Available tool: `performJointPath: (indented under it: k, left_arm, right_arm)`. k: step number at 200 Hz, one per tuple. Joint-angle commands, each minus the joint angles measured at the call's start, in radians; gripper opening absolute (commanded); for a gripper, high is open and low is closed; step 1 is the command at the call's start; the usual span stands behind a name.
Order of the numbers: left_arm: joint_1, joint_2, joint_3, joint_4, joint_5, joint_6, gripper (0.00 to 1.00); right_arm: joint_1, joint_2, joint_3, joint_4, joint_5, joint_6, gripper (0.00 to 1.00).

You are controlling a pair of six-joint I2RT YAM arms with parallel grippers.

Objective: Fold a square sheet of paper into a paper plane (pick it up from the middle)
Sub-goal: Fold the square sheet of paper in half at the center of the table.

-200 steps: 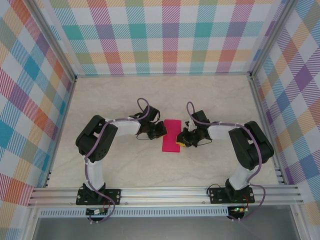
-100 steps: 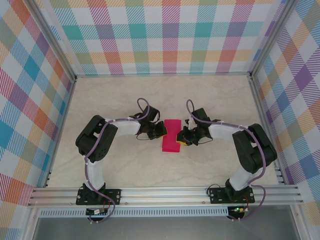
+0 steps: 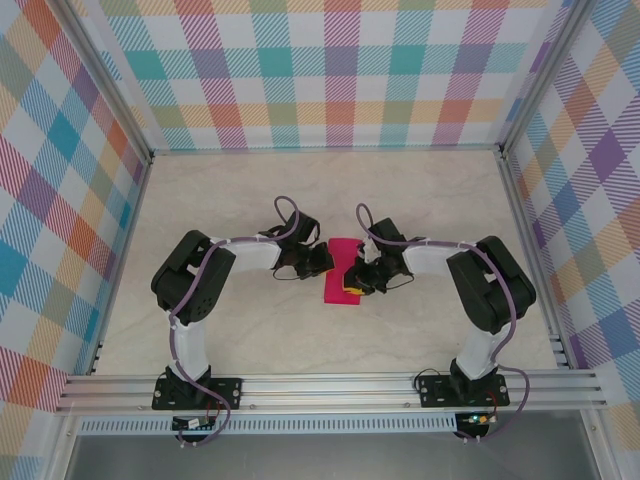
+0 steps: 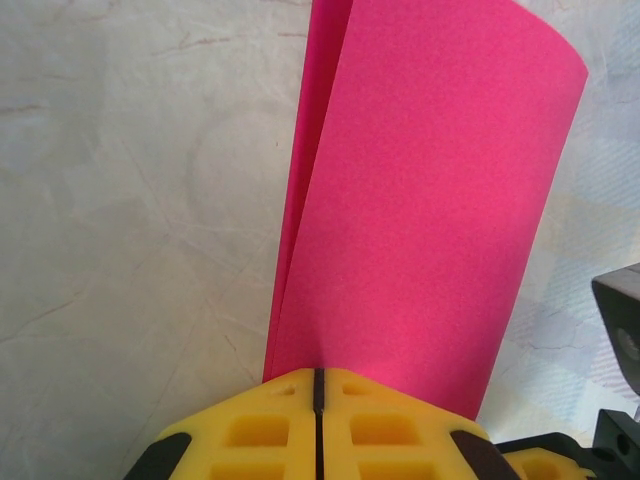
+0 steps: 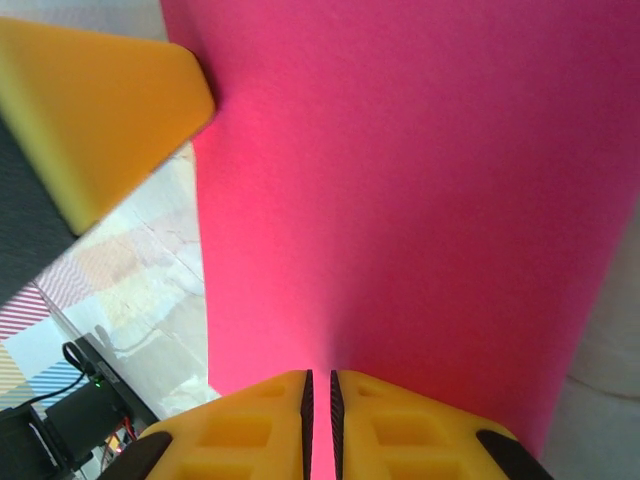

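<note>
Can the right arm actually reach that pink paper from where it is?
Yes, it looks so: the right gripper is slightly open at one side of the pink paper. The left gripper grips the other side.

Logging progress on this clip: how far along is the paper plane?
Early. Done: the square sheet of paper is doubled over into two layers. In hand: the left claw is shut on one side of it, and the right claw is slightly open at the other. To do: no pointed nose or wing folds show, so the shaping is not yet done.
</note>
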Motion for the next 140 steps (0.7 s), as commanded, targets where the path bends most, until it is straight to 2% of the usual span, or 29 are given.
performJointPath:
  k: [1, 95, 140]
  left_arm:
    - [-0.006, 0.060, -0.052, -0.200, -0.103, -0.008, 0.07]
    - [-0.005, 0.065, -0.053, -0.234, -0.124, -0.005, 0.07]
    - [-0.005, 0.058, -0.047, -0.239, -0.116, 0.003, 0.07]
  right_arm:
    - [-0.001, -0.007, -0.040, -0.042, 0.004, -0.073, 0.16]
    - [-0.016, -0.121, -0.168, -0.131, 0.035, -0.110, 0.16]
    - [-0.017, -0.277, -0.065, -0.151, 0.081, -0.059, 0.17]
